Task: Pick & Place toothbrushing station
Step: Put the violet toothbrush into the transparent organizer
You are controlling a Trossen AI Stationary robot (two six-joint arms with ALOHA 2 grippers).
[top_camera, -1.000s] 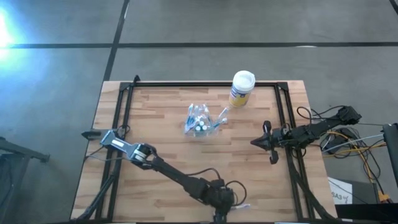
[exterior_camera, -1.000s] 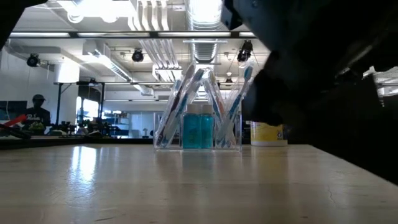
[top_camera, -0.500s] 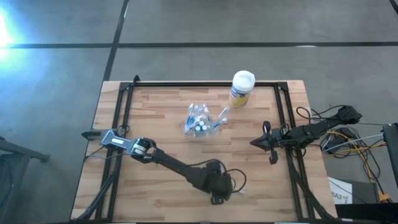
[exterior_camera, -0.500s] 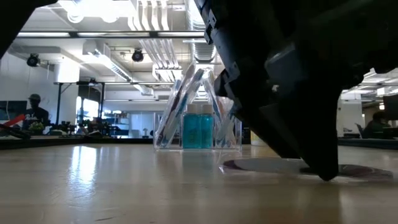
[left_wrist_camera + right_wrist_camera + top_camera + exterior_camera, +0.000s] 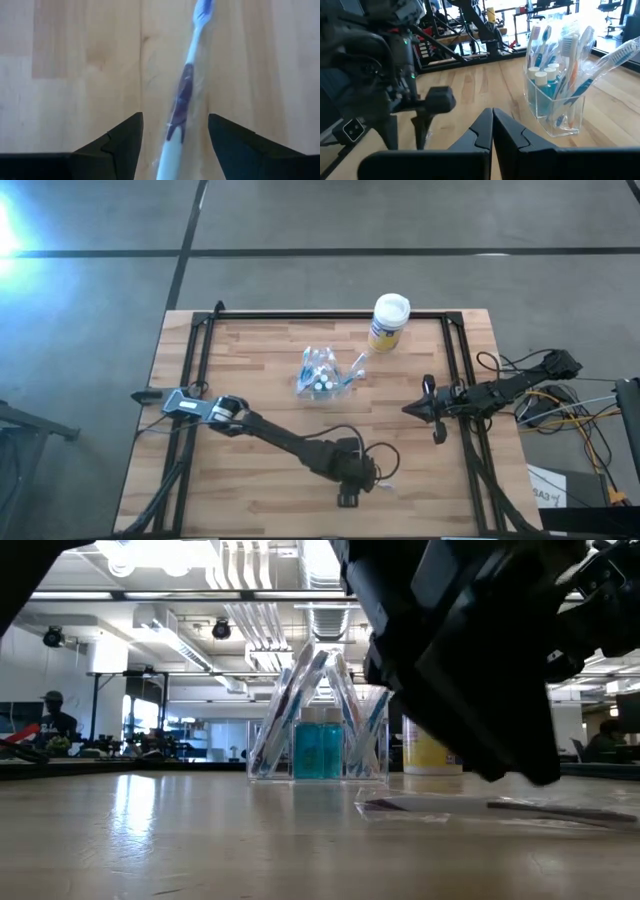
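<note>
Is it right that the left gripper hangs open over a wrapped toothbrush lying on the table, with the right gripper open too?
Not quite: the right gripper is shut, its fingers pressed together in the right wrist view. The left gripper is indeed open over the wrapped toothbrush.

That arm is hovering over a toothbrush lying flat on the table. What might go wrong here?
The wrapped toothbrush lies flat on the wooden table, so the open left gripper may scrape the wood or pinch only the wrapper. It also lies slightly slanted between the fingers, so it might twist when squeezed. The right gripper waits shut at the right edge.
</note>
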